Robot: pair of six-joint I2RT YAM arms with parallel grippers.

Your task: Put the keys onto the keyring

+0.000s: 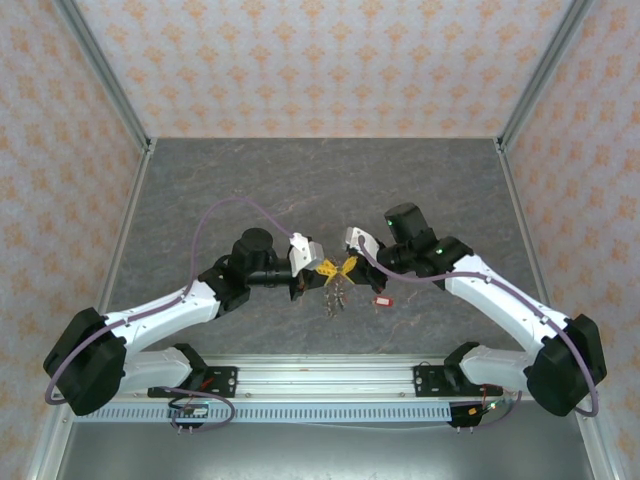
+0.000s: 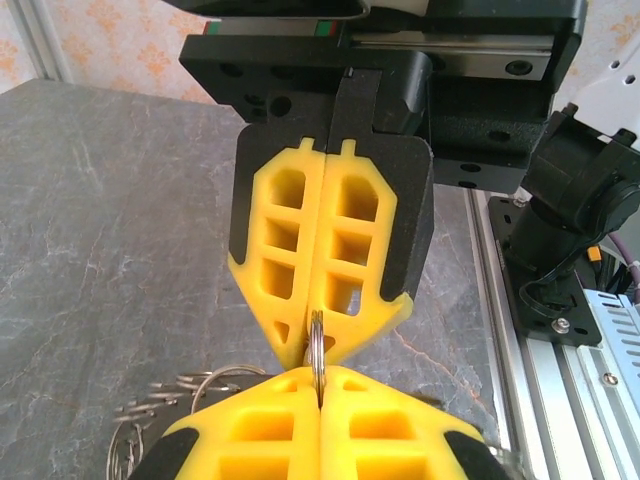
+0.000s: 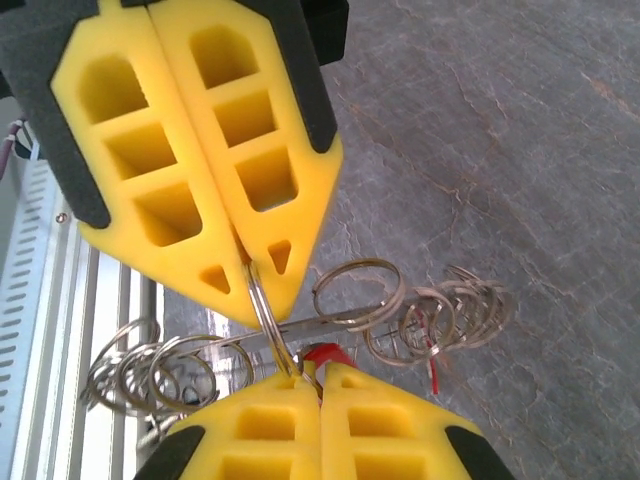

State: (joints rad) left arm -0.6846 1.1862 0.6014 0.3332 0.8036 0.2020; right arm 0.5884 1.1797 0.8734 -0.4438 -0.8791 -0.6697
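Note:
My two grippers meet tip to tip above the near middle of the table. The left gripper (image 1: pixel 325 269) (image 2: pixel 320 388) is shut on a small split ring (image 2: pixel 318 350) (image 3: pixel 262 305), seen edge-on. The right gripper (image 1: pixel 346 266) (image 3: pixel 322 378) is shut on the lower end of that same ring. Below them hangs the keyring (image 3: pixel 340 318) (image 1: pixel 335 296), a thin grey metal bar strung with several small rings (image 2: pixel 150 410). A red-tagged key (image 1: pixel 379 298) lies on the table just right of the bunch.
The grey stone-patterned table (image 1: pixel 320 190) is walled by patterned panels on three sides. An aluminium rail (image 1: pixel 320 380) with both arm bases runs along the near edge. A purple cable (image 1: pixel 215 215) loops above the left arm.

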